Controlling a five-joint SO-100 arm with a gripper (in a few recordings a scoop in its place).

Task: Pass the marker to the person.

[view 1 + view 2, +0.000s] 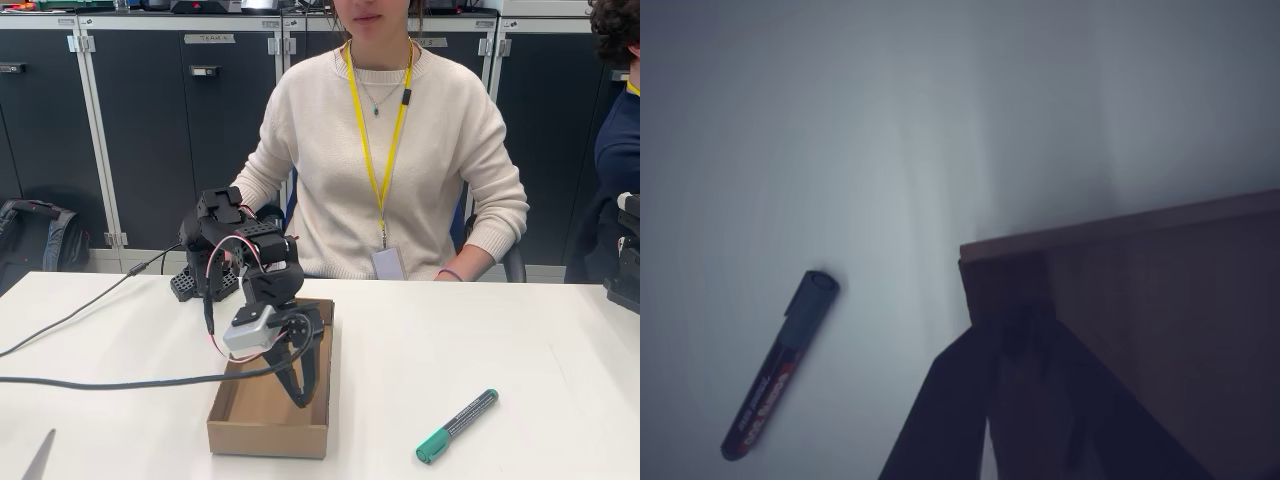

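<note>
The marker [457,426], dark grey with a teal-green cap, lies flat on the white table at the front right, its cap toward the front. In the wrist view the marker [780,365] lies left of the tray corner. My gripper [303,398] points down inside the cardboard tray [268,438], close to its right wall, well left of the marker. Its fingers meet at the tips [1018,325] and hold nothing. The person [380,180] in a cream sweater with a yellow lanyard sits behind the table, one hand visible at its far edge.
A black cable [120,382] crosses the table's left side to the arm. Another person in dark blue [615,130] sits at the right edge. A grey pointed object [40,458] pokes in at the front left corner. Cabinets [150,120] stand behind.
</note>
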